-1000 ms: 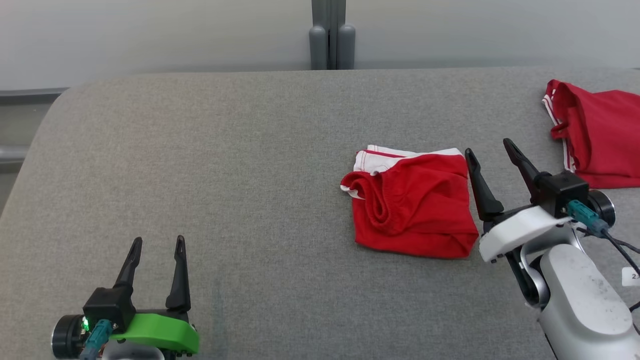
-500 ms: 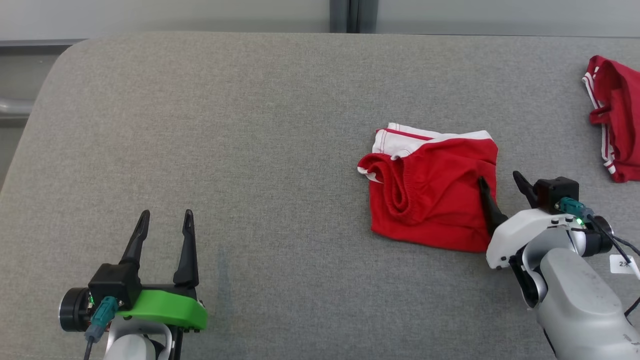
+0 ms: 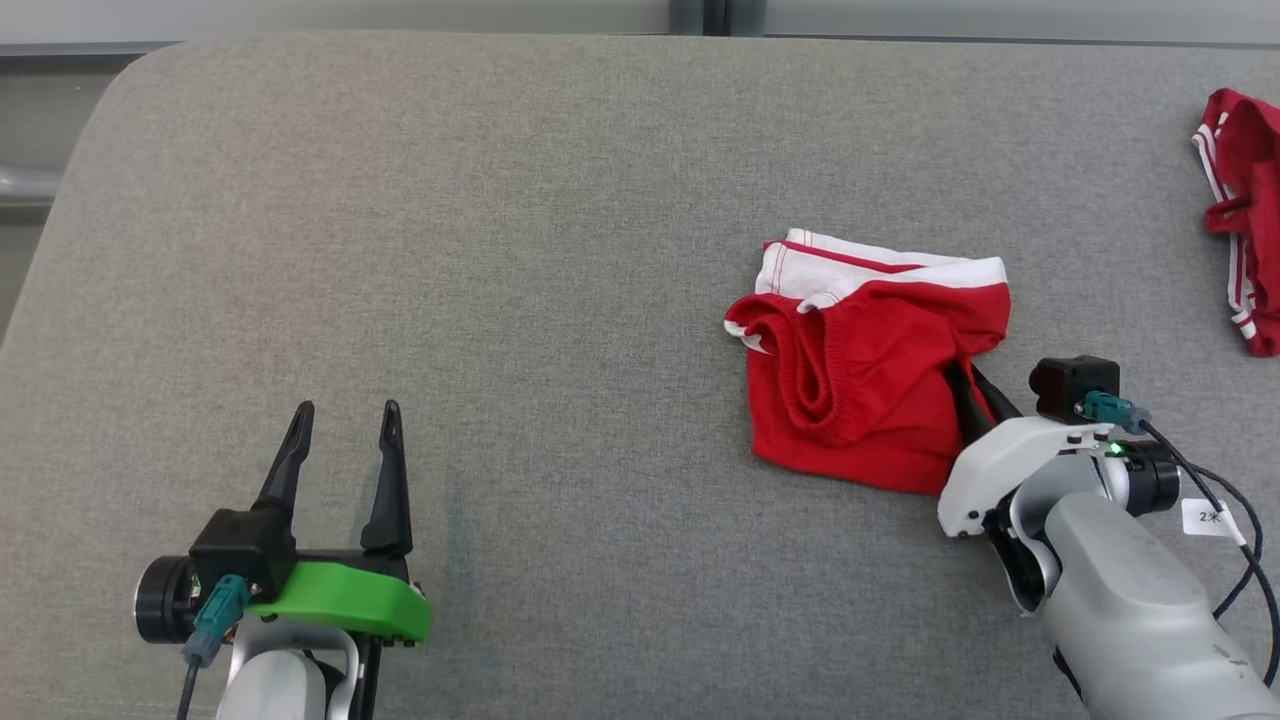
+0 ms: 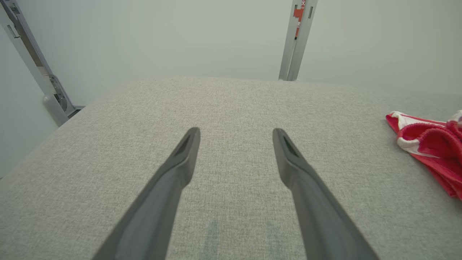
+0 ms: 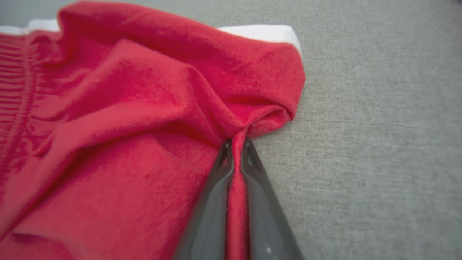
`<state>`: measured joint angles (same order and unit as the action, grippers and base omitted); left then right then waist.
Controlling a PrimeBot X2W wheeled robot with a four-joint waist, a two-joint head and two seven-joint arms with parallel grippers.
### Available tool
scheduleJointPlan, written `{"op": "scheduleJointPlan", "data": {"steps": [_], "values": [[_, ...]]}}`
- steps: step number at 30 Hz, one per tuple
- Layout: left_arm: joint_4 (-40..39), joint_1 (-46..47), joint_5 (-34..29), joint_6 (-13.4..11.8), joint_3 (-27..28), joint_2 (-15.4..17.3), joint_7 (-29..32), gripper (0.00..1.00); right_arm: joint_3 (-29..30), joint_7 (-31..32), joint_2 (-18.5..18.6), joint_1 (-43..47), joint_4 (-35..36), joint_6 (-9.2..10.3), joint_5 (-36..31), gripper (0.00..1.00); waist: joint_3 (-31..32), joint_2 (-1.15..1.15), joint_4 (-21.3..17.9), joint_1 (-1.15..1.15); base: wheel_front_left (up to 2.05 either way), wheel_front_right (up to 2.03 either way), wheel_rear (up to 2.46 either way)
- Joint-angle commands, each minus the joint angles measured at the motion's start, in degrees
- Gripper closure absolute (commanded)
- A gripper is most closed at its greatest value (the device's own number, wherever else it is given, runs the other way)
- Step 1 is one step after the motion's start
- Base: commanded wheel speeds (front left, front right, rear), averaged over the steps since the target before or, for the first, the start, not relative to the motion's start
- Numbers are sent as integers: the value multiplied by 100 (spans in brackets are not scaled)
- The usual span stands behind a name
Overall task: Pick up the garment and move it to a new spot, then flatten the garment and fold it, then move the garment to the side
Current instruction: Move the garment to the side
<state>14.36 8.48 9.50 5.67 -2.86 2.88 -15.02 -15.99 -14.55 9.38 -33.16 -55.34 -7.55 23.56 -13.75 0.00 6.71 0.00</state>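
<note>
Right gripper [image 5: 236, 143] pinches a fold at the garment's [image 3: 860, 390] right edge; left gripper [image 3: 347, 407] spread, bare table [image 3: 560, 200] between them.

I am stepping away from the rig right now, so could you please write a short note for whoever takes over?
Right gripper: shut on a pinch of cloth at the right edge of the red shorts.
Left gripper: open, holding nothing, over the bare grey padded surface at lower left.
Shorts: loosely folded, lying right of centre, not yet lifted; a second red garment lies at the far right edge.
Done: grasp made.
Left: lift and move the shorts, flatten, fold, move aside.
</note>
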Motion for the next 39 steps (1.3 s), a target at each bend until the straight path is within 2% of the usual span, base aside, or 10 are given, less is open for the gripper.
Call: {"op": "scheduleJointPlan", "data": {"steps": [1, 9, 13, 22, 29, 31, 39], "values": [[-2, 92, 17, -27, -25, 7, -16, 0, -78, 42, 95, -11, -103, 16, 43, 100, -12, 0, -4, 0, 0, 0, 0], [-50, 188, 56, -57, -111, 7, -16, 0, -614, 22, 712, -528, 142, 17, 120, 100, -220, 0, -135, 0, 0, 0, 0], [-89, 295, 42, -56, -96, 7, -16, 0, -978, 129, 1150, -853, 390, 15, 181, 100, -429, 0, -278, 0, 0, 0, 0], [-240, 628, -131, -48, -146, 8, -16, 0, -1690, 549, 2534, -1665, 1159, 14, 528, 100, -1111, 0, -692, 0, 0, 0, 0], [-459, 840, -354, -8, -117, 46, -16, 0, -1838, 789, 3530, -2216, 1743, 14, 957, 100, -1600, 0, -1051, 0, 0, 0, 0], [-524, 893, -435, 9, -125, 85, -16, 0, -1852, 852, 3717, -2344, 1845, 14, 1118, 100, -1717, 0, -1139, 0, 0, 0, 0], [-756, 1037, -563, 48, -207, 154, -16, 0, -1962, 1126, 4575, -2846, 1887, 14, 1669, 100, -2032, 0, -1242, 0, 0, 0, 0]]}}
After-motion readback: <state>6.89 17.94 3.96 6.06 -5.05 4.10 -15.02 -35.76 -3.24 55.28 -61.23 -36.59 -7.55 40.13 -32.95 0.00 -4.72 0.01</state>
